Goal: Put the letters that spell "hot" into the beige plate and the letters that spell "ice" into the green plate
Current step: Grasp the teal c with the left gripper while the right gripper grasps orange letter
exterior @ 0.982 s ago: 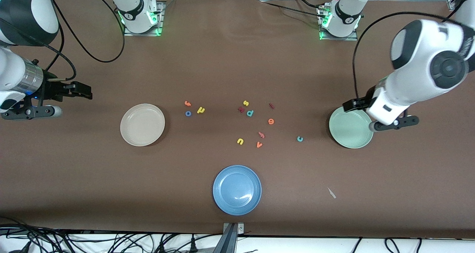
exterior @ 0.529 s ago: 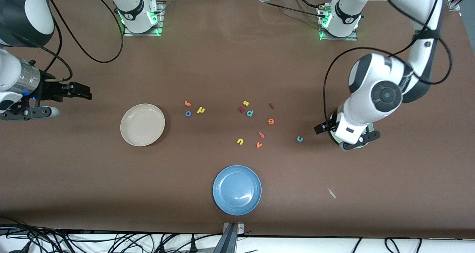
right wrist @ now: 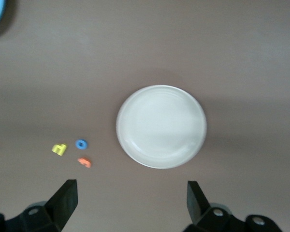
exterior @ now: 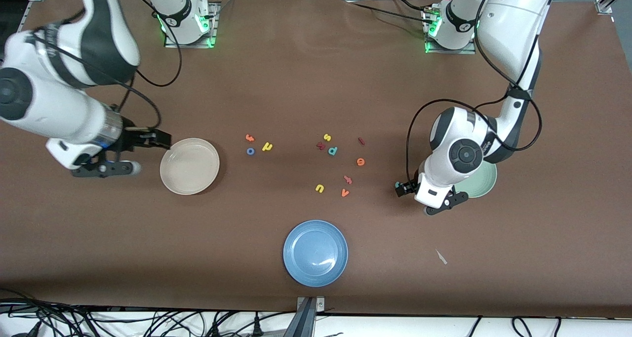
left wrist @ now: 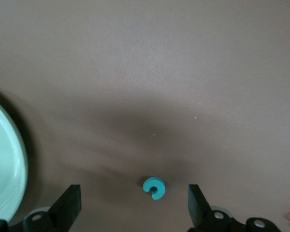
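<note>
**A:** Since the left arm's wrist is parked right over it, the teal c is nearly hidden from the front, only a sliver peeks out. The left wrist view shows it fine though: flat on the brown table, between the two wide-open fingers of the left gripper, nothing held. The green plate is partly covered by that same arm, about half of it showing, empty as far as I can see.

**B:** And the rest of "ice"?

**A:** The orange e and the dark red i both lie loose mid-table, the i farther from the front camera. The "hot" bunch sits toward the right arm's end: orange t, blue o, yellow h, close together, near the beige plate, which is empty.

**B:** Right arm?

**A:** The right gripper hangs up in the air just off the beige plate's rim, fingers spread wide, holding nothing.

**B:** Clutter?

**A:** A yellow s, teal p and a dark red letter I can't read huddle by the i. A yellow u, orange v and a pinkish letter lie nearer the camera, then the blue plate nearest.
</note>
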Robot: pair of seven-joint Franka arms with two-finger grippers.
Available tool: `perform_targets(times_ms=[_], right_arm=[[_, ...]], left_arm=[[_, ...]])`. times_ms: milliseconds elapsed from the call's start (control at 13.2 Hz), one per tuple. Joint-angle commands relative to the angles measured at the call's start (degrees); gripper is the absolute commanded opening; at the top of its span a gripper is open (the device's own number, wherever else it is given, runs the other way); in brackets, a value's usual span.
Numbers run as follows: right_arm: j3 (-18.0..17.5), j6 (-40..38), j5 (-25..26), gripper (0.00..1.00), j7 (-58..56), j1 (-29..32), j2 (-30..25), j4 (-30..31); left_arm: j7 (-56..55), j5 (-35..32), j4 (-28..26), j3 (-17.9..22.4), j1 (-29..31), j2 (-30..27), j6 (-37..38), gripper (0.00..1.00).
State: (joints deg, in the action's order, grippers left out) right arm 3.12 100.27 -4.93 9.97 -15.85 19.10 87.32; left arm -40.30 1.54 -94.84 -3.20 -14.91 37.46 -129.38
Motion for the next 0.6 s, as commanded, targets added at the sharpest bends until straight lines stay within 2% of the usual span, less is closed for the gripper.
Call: perform_targets(times_ms=[0,151,378,529], right_arm=[[0.22,2.46,-4.63,1.00,4.61,-3.13,4.79,-2.33],[0.04,7.28,-4.31,1.00,8.90,-6.90,7.78,-1.55],[-2.85,18.17,-4.12,1.00,11.03,-7.00,6.04,9.32],[-4.96,24.50,-3.77,1.00,12.09,-7.01,4.20,17.14]], left_arm=[[-0.39,1.45,0.97,0.56,-0.64,2.96,-3.06,0.89],[-1.09,2.23,0.97,0.56,-0.99,3.76,-3.16,0.86],[-1.97,3.12,0.88,0.48,-2.57,4.46,-3.07,0.82],[-2.42,3.12,1.06,0.48,-3.19,5.34,-3.16,0.76]])
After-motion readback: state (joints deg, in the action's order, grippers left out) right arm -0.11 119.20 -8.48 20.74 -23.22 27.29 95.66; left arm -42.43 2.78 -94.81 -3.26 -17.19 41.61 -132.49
